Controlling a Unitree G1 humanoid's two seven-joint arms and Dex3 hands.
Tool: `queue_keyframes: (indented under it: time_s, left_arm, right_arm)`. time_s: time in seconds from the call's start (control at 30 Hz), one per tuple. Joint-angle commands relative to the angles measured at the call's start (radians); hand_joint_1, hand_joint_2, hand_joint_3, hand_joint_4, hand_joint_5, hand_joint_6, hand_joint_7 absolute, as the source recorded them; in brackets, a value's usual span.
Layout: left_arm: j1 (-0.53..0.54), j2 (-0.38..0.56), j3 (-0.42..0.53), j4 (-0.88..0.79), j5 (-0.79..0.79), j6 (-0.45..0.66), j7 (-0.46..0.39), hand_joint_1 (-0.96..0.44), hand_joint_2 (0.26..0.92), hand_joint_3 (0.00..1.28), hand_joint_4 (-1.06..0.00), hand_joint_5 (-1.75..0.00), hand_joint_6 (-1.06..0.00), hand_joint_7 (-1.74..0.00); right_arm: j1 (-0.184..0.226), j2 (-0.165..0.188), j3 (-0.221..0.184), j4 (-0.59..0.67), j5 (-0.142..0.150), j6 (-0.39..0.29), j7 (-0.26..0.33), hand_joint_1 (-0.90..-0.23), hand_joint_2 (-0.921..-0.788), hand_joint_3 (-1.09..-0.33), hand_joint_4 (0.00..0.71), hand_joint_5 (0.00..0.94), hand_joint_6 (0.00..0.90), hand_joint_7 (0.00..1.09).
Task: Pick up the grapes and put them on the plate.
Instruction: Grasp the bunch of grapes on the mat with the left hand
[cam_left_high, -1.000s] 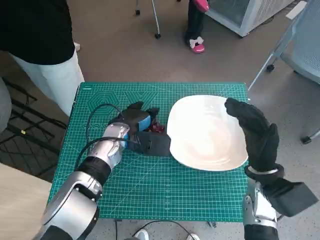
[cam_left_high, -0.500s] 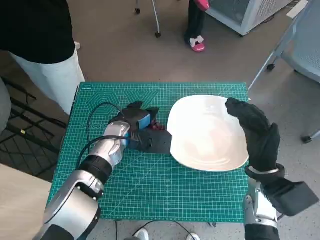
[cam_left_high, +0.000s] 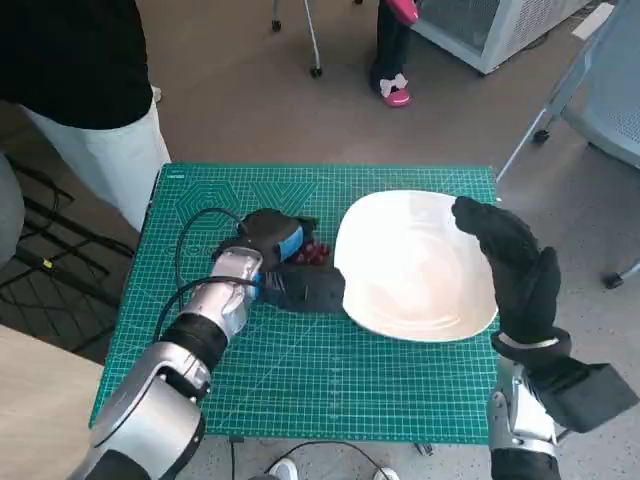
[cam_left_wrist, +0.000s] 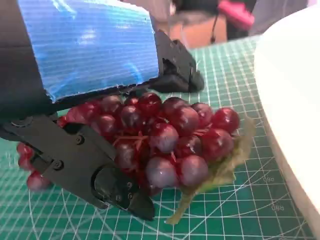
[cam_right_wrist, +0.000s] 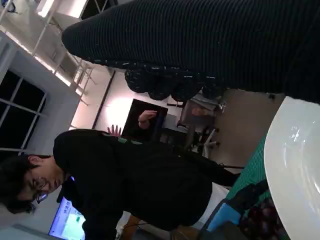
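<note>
One green worktop (cam_left_high: 300, 380) carries one white plate (cam_left_high: 415, 265), lying just beyond the left robot hand (cam_left_high: 275, 240) on its fingertip side, with the right robot hand (cam_left_high: 510, 265) hovering over its far rim, fingers loosely apart, holding nothing. One bunch of grapes (cam_left_wrist: 165, 137) sits on the mat directly under the left robot hand, black fingers (cam_left_wrist: 115, 187) closing around it, its leaf end nearest the plate.

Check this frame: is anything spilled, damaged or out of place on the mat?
Nothing stands out. The grapes lie as one bunch on the green mat, beside the empty white plate, with the left hand around them. The right hand hovers over the plate's far edge. No loose grapes show.
</note>
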Motion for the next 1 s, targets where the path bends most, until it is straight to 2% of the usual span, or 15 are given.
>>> queue_keyframes:
  time_s: [0.03,0.23,1.0]
  left_arm:
    - [0.044,0.005,-0.028,0.044,0.020,-0.008,0.031,0.03,0.920,0.17,-0.55,-1.28,-0.55,-1.16]
    - [0.041,0.012,-0.031,0.053,0.009,-0.030,0.051,0.00,0.921,0.16,-0.55,-1.25,-0.54,-1.30]
    - [0.031,0.020,-0.017,0.060,-0.012,-0.063,0.052,0.00,0.921,0.16,-0.57,-1.23,-0.52,-1.32]
  right_arm:
    - [0.004,-0.004,-0.002,0.016,0.000,0.011,0.006,-0.597,-0.921,-0.880,0.387,0.003,0.039,0.40]
    - [0.001,-0.006,-0.003,0.021,-0.001,0.009,0.005,-0.597,-0.921,-0.880,0.387,0.003,0.039,0.40]
    - [0.000,-0.008,-0.005,0.021,-0.010,-0.004,-0.004,-0.609,-0.921,-0.878,0.389,0.003,0.039,0.40]
